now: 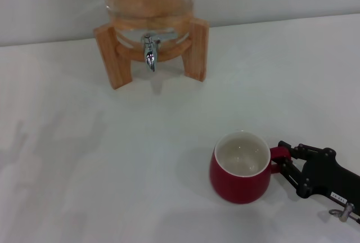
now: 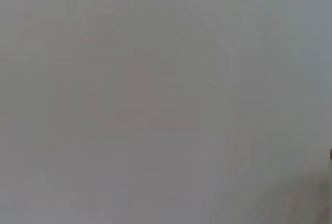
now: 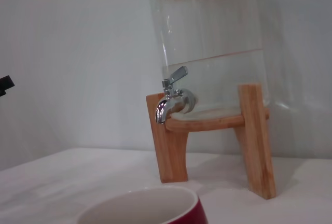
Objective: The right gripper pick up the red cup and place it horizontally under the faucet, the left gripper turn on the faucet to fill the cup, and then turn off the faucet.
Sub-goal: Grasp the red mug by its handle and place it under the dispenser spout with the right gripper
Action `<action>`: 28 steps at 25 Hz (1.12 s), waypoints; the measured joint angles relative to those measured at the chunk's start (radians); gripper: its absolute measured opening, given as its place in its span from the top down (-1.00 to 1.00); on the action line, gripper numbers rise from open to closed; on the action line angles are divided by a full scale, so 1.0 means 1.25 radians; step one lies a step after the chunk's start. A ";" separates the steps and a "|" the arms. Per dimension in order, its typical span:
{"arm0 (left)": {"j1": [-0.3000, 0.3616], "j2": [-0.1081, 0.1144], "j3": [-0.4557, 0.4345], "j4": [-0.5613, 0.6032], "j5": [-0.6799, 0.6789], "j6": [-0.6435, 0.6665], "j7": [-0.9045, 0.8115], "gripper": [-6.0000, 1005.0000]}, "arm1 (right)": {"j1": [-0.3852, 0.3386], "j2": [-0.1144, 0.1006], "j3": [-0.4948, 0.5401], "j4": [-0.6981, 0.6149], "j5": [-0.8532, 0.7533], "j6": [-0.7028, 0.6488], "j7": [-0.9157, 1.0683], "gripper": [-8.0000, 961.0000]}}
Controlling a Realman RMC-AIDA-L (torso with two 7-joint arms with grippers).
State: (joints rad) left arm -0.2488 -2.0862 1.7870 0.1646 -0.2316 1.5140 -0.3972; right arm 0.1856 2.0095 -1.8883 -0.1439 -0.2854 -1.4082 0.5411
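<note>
The red cup stands upright on the white table, toward the front right, white inside and empty. My right gripper reaches in from the right edge, its black fingers closed on the cup's red handle. In the right wrist view only the cup's rim shows at the lower edge. The chrome faucet hangs at the front of the dispenser at the back, well away from the cup, its lever angled upward. The left gripper is out of view; its wrist view shows only a blank grey surface.
A glass water dispenser sits on a wooden stand at the back of the table, near the wall. Open tabletop lies between the stand and the cup.
</note>
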 joint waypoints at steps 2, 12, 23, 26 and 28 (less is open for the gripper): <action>-0.001 0.000 0.000 -0.001 0.000 0.000 0.000 -0.69 | 0.000 0.000 0.000 0.000 0.001 -0.001 0.002 0.59; -0.005 0.001 0.000 -0.002 0.000 -0.002 -0.001 -0.69 | 0.009 0.000 -0.002 -0.012 -0.001 -0.001 0.023 0.59; -0.005 0.001 0.000 0.004 -0.002 -0.023 -0.004 -0.69 | 0.021 0.000 -0.007 -0.022 -0.002 0.000 0.055 0.60; -0.008 0.001 0.000 0.005 -0.001 -0.023 -0.005 -0.69 | 0.027 0.000 -0.011 -0.022 -0.002 0.002 0.063 0.60; -0.009 0.002 0.000 0.005 -0.001 -0.023 -0.006 -0.69 | 0.028 0.000 -0.012 -0.022 -0.002 0.005 0.064 0.60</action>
State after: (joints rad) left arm -0.2599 -2.0842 1.7870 0.1714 -0.2332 1.4848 -0.4053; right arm 0.2211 2.0095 -1.9029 -0.1709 -0.2884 -1.4014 0.6209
